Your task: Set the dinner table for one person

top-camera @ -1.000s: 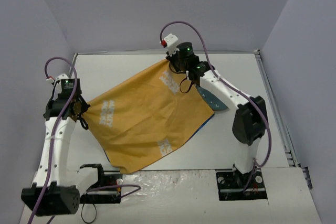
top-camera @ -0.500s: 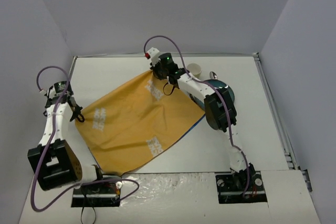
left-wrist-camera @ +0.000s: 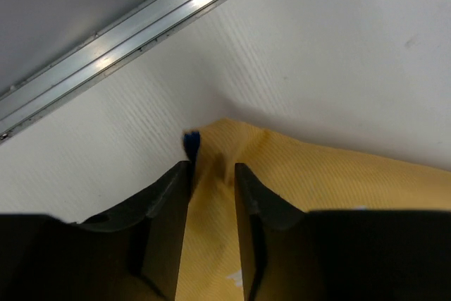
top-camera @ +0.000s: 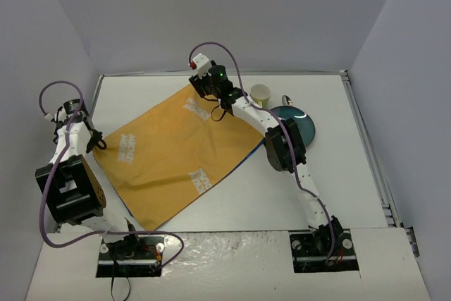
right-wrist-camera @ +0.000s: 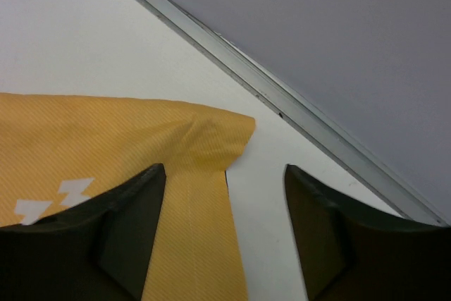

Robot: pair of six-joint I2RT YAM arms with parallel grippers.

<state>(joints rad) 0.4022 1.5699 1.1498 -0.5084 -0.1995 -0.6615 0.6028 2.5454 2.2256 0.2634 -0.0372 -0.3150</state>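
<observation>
An orange placemat [top-camera: 169,153] with white lettering lies flat and skewed on the white dinner table [top-camera: 338,174]. My left gripper [top-camera: 97,144] is at the mat's left corner. In the left wrist view its fingers [left-wrist-camera: 211,167] stand slightly apart, with the creased corner of the placemat [left-wrist-camera: 317,174] lying loose between them and a bit of blue underside [left-wrist-camera: 191,139] showing. My right gripper [top-camera: 200,89] is at the far corner. Its jaws [right-wrist-camera: 224,168] are wide open, and the placemat corner [right-wrist-camera: 106,132] rests on the table by the left finger.
A small pale cup [top-camera: 261,93], a spoon [top-camera: 285,100] and a teal plate [top-camera: 296,121] sit at the back right, just past the right arm. Metal edge strips [left-wrist-camera: 141,19] [right-wrist-camera: 296,103] and grey walls bound the table close to both grippers.
Both arms have swung left and back, dragging the placemat that way and laying it flat. Both grippers have opened and let go of their corners. The cup, spoon and more of the plate have come into sight.
</observation>
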